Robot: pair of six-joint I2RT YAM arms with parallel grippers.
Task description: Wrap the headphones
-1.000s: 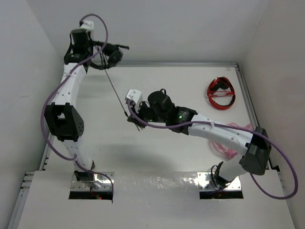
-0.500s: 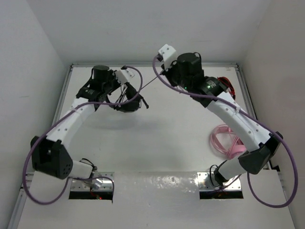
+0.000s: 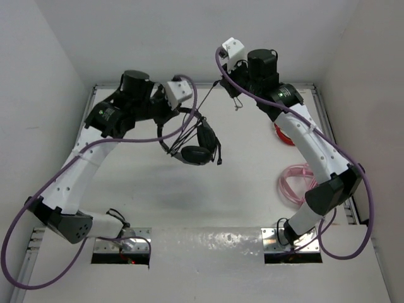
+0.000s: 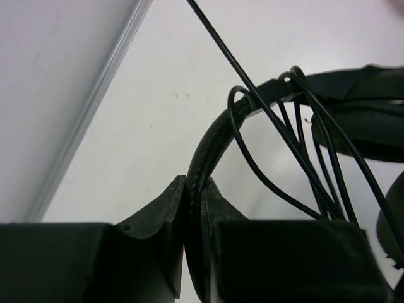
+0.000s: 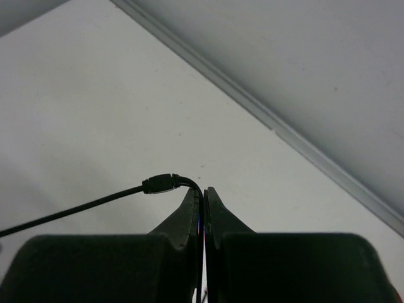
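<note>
The black headphones (image 3: 197, 146) hang above the table's middle, earcups down. My left gripper (image 3: 170, 115) is shut on their padded headband (image 4: 213, 142), which runs up between the jaws (image 4: 194, 189). Several loops of thin black cable (image 4: 297, 158) lie around the headband next to an earcup (image 4: 366, 126). One strand (image 3: 205, 95) runs taut to my right gripper (image 3: 225, 83) near the back wall. That gripper (image 5: 202, 192) is shut on the cable (image 5: 95, 205), just past a small moulded collar (image 5: 161, 184). The cable's end dangles below it (image 3: 235, 104).
Red headphones (image 3: 283, 134) lie at the back right, mostly behind my right arm. Pink headphones (image 3: 295, 184) lie at the right, near that arm's elbow. A metal rail (image 3: 95, 113) edges the table, and white walls close in on three sides.
My left arm swung from the back-left corner toward the middle, carrying the headphones. My right arm went from mid-table to the back wall, drawing the cable taut.
</note>
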